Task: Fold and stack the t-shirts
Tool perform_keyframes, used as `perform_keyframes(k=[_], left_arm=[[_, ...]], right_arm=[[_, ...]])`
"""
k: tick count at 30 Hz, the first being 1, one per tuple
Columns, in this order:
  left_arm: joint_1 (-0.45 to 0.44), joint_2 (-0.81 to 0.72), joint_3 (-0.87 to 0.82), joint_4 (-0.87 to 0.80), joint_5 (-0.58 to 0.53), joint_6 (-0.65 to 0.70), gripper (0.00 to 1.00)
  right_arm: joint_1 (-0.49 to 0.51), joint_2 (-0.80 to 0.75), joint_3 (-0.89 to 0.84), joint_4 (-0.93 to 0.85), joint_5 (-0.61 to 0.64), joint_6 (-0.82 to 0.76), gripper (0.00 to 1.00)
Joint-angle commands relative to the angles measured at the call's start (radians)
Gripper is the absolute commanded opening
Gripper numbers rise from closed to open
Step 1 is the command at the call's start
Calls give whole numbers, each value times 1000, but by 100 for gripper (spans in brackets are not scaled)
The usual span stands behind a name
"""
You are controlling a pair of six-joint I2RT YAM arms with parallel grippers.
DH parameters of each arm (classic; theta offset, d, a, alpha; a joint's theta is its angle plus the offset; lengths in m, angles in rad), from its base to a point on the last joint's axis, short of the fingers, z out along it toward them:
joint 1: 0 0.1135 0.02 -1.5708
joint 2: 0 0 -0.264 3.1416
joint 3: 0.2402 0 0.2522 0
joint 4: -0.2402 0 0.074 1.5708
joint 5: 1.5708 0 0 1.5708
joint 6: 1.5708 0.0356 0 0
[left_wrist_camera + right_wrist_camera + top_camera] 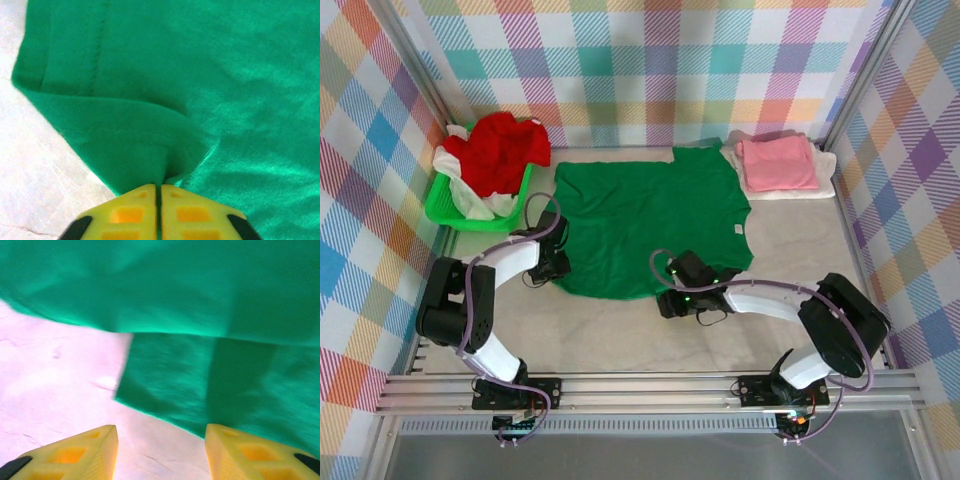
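The bright green t-shirt (pixel 650 215) lies spread out in the middle of the table. My left gripper (pixel 558 262) sits at its near left edge, and in the left wrist view the yellow fingers (pixel 159 187) are shut on a pinched fold of the green t-shirt (pixel 165 145). My right gripper (pixel 672 282) is at the shirt's near hem. In the right wrist view it stands open (pixel 161 432) over bare table, with a corner of the green t-shirt (pixel 200 385) just ahead of its fingertips. A folded pink t-shirt (pixel 777 163) rests on a folded white one (pixel 798 190) at the back right.
A lime-green plastic basket (pixel 470 218) at the back left holds a crumpled red t-shirt (pixel 500 150) and a white one (pixel 455 172). Checked cloth walls and metal posts close in the table on three sides. A metal rail runs along the near edge.
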Motion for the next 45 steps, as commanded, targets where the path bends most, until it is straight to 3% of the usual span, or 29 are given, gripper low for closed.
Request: perform_keyframes(k=[1,11,15,19,21,28,38,41,45], left_arm=[[7,-21,7,6,-19,-3,0],[16,-159,-76,12,-22,-72,0],[24,-181,-99,17,-19,-84,0],[37,-191,-107,18,-12,-96,0],[46,-215,-119,19,-17,-111,0],[87,-277,-128,4,-10,-106,0],[121,-301,-133,-6,-24,-76,0],[121,-299,-129,-10,-10,-70,0],[122,-325,-143,-21,-3,-72,0]], right_arm=[[47,1,44,-25,80,-32,51],[76,119,120,-69,193,-50,50],[78,165,140,-71,194,-59,36],[78,163,155,-112,218,-59,7],[78,114,140,-135,240,-50,0],[57,-148,81,-276,231,-38,0],[-148,-621,-53,-521,186,30,0],[-149,-656,-59,-487,136,32,0],[-149,-648,-53,-503,166,49,0]])
